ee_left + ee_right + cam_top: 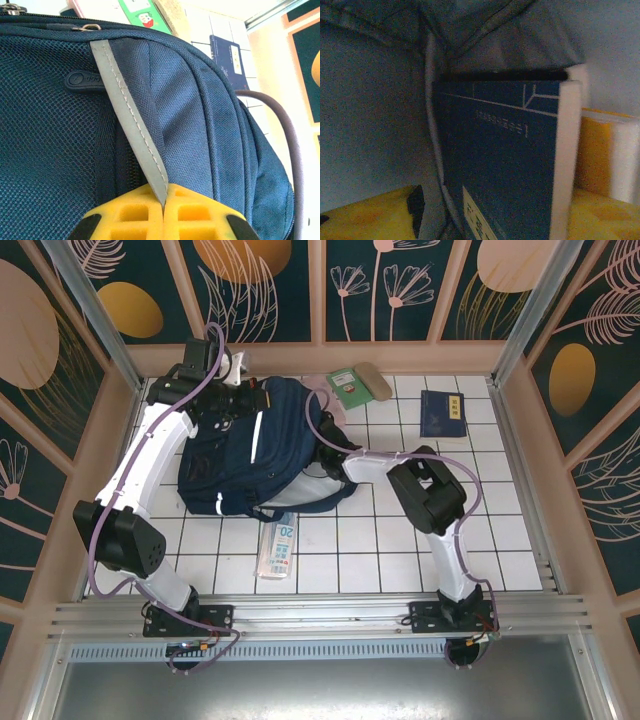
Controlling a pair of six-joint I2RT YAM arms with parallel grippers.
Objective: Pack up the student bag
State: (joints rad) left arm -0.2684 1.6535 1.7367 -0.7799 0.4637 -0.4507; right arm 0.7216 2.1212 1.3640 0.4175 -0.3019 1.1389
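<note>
Your right gripper [487,220] is deep inside the student bag [250,455]. Its jaws are spread either side of a blue book [500,150] that stands on edge against the bag's pale lining. The left finger [370,217] looks clear of the cover. I cannot tell whether the other finger touches the page edge.

I judge the step in hand to be leaving that book in the bag. To do it well, draw straight back out through the bag's opening with the jaws wide, so neither finger tips the book or snags the lining. A yellow-and-white thing [607,155] sits just beside the book on its page side. I cannot tell what it is, so give it room.

Your left gripper [163,212] is clamped shut on the bag's white reflective stripe [132,125], at the bag's far-left end. That pinch probably steadies the fabric, so don't loosen it until the right arm is out.

The bag lies on the tiled table [400,540], around your right gripper and under your left. A green book [350,388] lies just beyond the bag's far right corner, and a second blue book [443,412] lies well apart to the bag's right. A flat printed packet [278,546] lies at the bag's near edge.
</note>
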